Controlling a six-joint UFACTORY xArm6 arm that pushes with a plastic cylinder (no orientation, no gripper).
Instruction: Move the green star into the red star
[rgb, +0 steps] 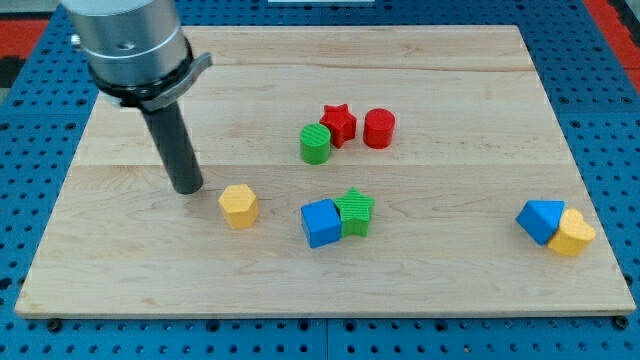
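Observation:
The green star (354, 211) lies a little below the board's middle, touching a blue cube (321, 222) on its left. The red star (338, 124) lies above it, near the board's middle, with a green cylinder (315, 144) touching its lower left and a red cylinder (379, 129) close on its right. My tip (188, 188) rests on the board at the view's left, just left of and slightly above a yellow hexagonal block (239, 206), far left of both stars.
A blue triangular block (540, 220) and a yellow block (572, 233) sit together at the lower right. The wooden board (450, 70) lies on a blue pegboard table (610, 60).

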